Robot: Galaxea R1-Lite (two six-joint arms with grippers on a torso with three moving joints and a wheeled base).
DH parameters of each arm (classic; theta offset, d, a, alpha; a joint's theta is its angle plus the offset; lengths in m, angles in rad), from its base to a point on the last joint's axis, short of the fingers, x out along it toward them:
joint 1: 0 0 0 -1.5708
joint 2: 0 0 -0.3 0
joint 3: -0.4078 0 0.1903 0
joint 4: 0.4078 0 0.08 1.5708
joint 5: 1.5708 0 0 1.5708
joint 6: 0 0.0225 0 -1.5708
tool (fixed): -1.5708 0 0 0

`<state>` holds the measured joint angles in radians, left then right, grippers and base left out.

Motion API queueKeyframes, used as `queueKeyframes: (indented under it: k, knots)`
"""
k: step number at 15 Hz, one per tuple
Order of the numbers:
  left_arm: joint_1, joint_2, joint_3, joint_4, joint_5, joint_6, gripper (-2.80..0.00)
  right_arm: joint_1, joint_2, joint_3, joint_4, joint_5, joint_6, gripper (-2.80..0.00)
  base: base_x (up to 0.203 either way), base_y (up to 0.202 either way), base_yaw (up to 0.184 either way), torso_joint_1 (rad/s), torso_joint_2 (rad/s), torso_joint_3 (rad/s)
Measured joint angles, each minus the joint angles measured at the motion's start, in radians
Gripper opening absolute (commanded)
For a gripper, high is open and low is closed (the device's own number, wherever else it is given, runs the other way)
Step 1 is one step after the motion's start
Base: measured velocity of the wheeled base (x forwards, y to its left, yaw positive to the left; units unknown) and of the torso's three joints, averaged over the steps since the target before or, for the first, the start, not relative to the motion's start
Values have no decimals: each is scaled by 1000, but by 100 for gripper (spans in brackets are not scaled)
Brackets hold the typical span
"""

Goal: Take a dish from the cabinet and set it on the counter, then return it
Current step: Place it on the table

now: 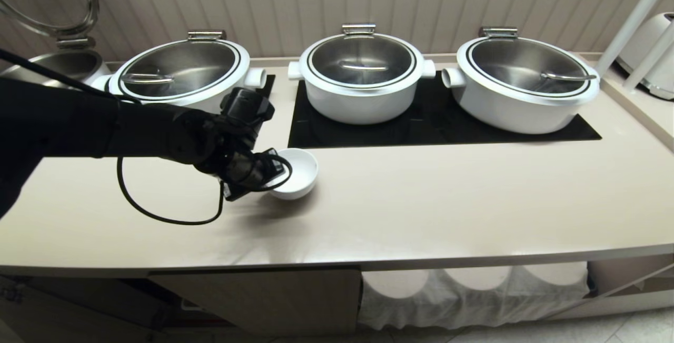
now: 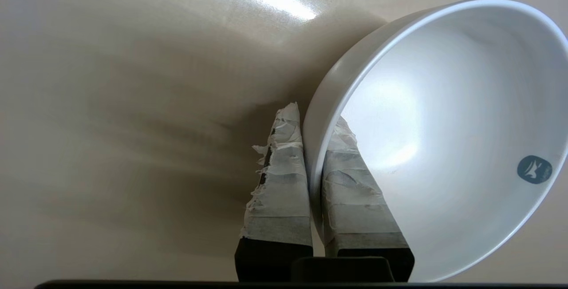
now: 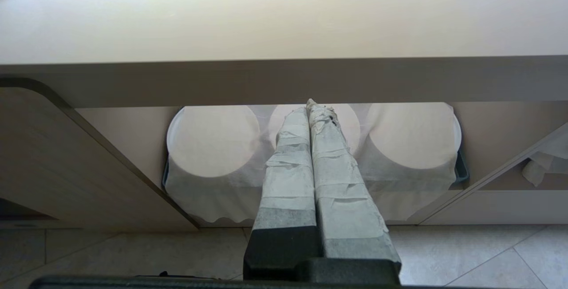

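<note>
Cream counter carries three lidded white pots along the back, two on a black glass panel. Dish sits just in front of that panel, toward the left end. Left gripper pinches its near rim, one taped finger inside, one outside; rim grip suits a bowl this deep. Possibly tilted or just off the surface; contact unclear. Left arm reaches in low, wrist angled down. Right gripper parked in front of the counter, above its level, fingers pressed together, facing covered plates.
</note>
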<state>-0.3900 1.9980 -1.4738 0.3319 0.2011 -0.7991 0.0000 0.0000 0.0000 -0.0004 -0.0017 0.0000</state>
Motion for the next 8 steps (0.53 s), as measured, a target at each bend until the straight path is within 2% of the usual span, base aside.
queueKeyframes:
  k: [8]
  knots:
    - [-44, 17, -12, 0, 0, -11, -280, 0, 0, 0, 0, 0, 0, -280, 0, 0, 0, 0, 0, 0]
